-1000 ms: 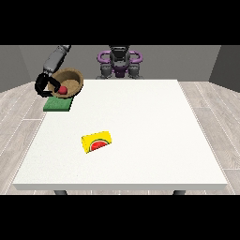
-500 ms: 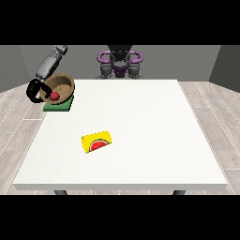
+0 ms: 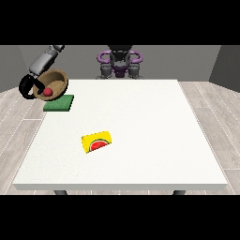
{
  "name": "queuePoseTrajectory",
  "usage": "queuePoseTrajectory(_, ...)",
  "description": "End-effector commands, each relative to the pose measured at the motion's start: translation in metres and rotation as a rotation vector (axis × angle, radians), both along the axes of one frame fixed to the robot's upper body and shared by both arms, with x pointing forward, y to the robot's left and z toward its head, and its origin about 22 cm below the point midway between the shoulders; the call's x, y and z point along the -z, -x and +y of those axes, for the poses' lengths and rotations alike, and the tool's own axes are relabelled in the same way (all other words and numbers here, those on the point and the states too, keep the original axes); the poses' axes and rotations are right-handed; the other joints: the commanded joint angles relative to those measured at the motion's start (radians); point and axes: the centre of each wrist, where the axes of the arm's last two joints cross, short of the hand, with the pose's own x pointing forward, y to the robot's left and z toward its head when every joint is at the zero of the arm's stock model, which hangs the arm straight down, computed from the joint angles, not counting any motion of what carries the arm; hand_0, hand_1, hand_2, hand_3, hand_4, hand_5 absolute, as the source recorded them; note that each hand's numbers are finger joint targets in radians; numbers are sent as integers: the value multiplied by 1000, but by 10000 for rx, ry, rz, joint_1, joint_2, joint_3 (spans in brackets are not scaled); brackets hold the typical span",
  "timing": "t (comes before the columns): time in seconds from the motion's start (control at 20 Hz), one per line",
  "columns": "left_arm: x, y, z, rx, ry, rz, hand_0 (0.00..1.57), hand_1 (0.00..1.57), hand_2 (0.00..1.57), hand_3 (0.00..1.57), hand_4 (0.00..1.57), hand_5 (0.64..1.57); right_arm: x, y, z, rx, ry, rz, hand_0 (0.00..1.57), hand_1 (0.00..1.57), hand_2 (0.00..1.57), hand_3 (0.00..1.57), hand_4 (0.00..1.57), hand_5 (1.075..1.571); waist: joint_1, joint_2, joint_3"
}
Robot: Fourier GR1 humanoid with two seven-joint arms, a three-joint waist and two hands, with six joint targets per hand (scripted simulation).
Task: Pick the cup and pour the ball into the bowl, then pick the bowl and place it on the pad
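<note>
A brown bowl point(image 3: 53, 83) hangs tilted in the air above the table's far left corner, with a red ball point(image 3: 47, 92) inside it. The black hand at the view's left point(image 3: 28, 87) is curled round the bowl's left rim. Just below and to the right of the bowl, the green pad point(image 3: 59, 103) lies flat on the table. The cup lies on the table. The other arm is out of view.
A yellow cup with a watermelon picture point(image 3: 97, 142) lies left of the middle of the white table point(image 3: 154, 131). The robot's torso point(image 3: 120, 63) stands behind the far edge.
The hand at the view's left has carried the bowl with the ball leftwards, from over the pad to beyond its left edge.
</note>
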Motion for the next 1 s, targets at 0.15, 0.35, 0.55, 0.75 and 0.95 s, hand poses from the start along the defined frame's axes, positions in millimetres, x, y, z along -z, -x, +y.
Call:
queuePoseTrajectory(0.15, 24, -11, 12, 49, 116, 710, 0, 0, 0, 0, 0, 1535, -6, -22, 33, -454, 287, 600, 1571, 1571, 1571, 1301, 1240, 1570, -62, -598, -22)
queuePoseTrajectory(0.35, 21, -10, 10, -124, -6, 526, 0, 0, 0, 0, 0, 1526, 7, -25, 42, -281, 106, 834, 1571, 1571, 1571, 1195, 1187, 1570, 20, -511, -13)
queuePoseTrajectory(0.55, 14, -2, 18, -285, 207, -140, 0, 0, 0, 0, 0, 1525, 9, -21, 35, -551, -260, 446, 1571, 1571, 1571, 1130, 1117, 1568, -222, -5, -12)
queuePoseTrajectory(0.75, 17, -1, 8, -129, 28, 18, 0, 0, 0, 0, 0, 1523, 55, 4, 14, 717, -1990, 1303, 1571, 1571, 1571, 1571, 887, 1562, 10, -28, 4)
queuePoseTrajectory(0.95, 13, 8, 10, -303, -137, -37, 0, 0, 0, 0, 0, 1515, 13, 25, -33, 1880, -1448, 786, 1054, 1054, 1088, 1028, 0, 1545, 16, -46, 4)
